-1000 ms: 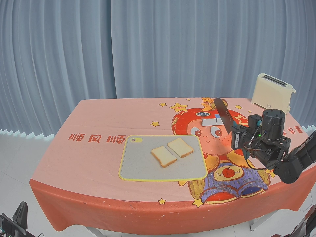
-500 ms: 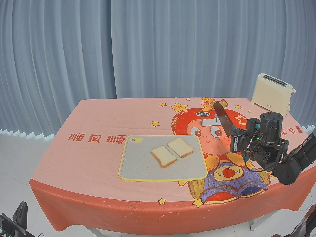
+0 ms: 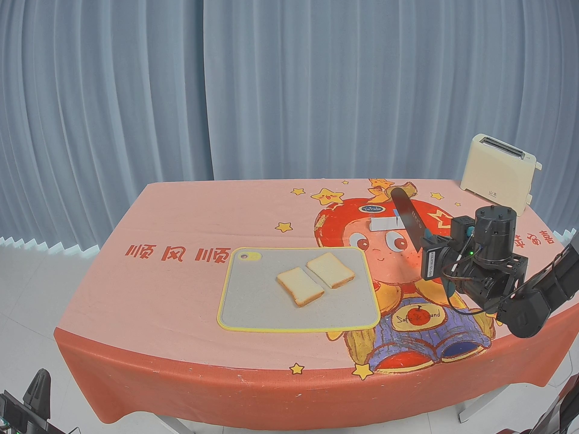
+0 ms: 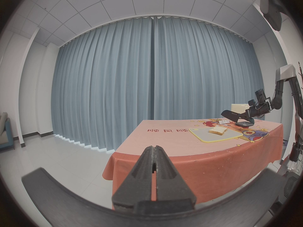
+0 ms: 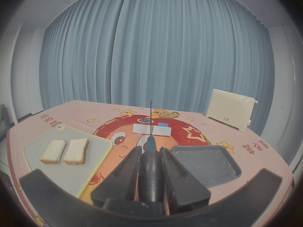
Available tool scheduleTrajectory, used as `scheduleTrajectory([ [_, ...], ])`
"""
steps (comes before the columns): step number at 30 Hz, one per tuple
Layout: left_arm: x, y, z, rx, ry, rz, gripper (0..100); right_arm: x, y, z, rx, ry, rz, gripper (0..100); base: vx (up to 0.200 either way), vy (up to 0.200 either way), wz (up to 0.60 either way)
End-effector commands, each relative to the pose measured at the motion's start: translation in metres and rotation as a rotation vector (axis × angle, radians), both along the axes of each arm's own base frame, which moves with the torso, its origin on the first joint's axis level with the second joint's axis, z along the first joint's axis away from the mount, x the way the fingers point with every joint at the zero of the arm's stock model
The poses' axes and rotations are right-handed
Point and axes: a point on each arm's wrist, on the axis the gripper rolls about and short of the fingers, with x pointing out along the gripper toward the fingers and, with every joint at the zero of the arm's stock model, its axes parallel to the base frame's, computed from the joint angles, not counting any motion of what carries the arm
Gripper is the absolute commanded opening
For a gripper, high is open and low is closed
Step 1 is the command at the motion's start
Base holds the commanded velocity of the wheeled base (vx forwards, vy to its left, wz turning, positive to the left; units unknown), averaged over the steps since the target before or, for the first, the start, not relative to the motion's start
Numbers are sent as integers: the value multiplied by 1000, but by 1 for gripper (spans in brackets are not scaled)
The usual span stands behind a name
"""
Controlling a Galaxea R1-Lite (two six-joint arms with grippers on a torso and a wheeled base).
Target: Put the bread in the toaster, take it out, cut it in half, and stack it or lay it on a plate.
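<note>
The right gripper (image 3: 432, 249) is clamping the handle of a knife (image 3: 408, 213), its fingers (image 5: 134, 161) pressing on either side of the handle. It is hovering over the right part of the table, with the dark blade slanting up and away towards the far side. Under the gripper a dark tray (image 5: 206, 165) is sitting on the tablecloth (image 3: 181, 284). The bread is lying in two pieces on the grey, yellow-rimmed cutting board (image 3: 253, 302) near the middle of the table, well apart from the knife. The nearer half (image 3: 300, 286) and the farther half (image 3: 330, 270) are resting side by side, just beside each other, both flat with the crust at the edges. Beyond the blade a white card (image 3: 385, 223) with a small blue piece is lying on the cloth. The cream toaster (image 3: 498, 170) is standing at the far right corner of the table, upright, with its slot facing up. The left gripper (image 4: 154, 161) is hanging low beside the table's left end, well apart from it, with its fingers pressed together around nothing. A blue-grey curtain (image 3: 289, 73) is hanging behind the table.
</note>
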Motion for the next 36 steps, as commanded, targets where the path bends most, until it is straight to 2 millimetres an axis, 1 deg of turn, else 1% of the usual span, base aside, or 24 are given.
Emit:
scheduleTrajectory([
  [1, 0, 0, -4, 0, -3, 1, 0, 1, 0, -2, -3, 6, 1, 0, 0, 0, 0],
  [10, 0, 0, -4, 0, -3, 1, 0, 4, -2, -9, -11, 24, -12, 0, 0, 0, 0],
  [17, 0, 0, -4, 0, -3, 1, 0, 6, -4, -9, -11, 25, -20, 0, 0, 0, 0],
  [36, 0, 0, -4, 0, -3, 1, 0, 10, -2, -15, -8, 40, -12, 0, 0, 0, 0],
])
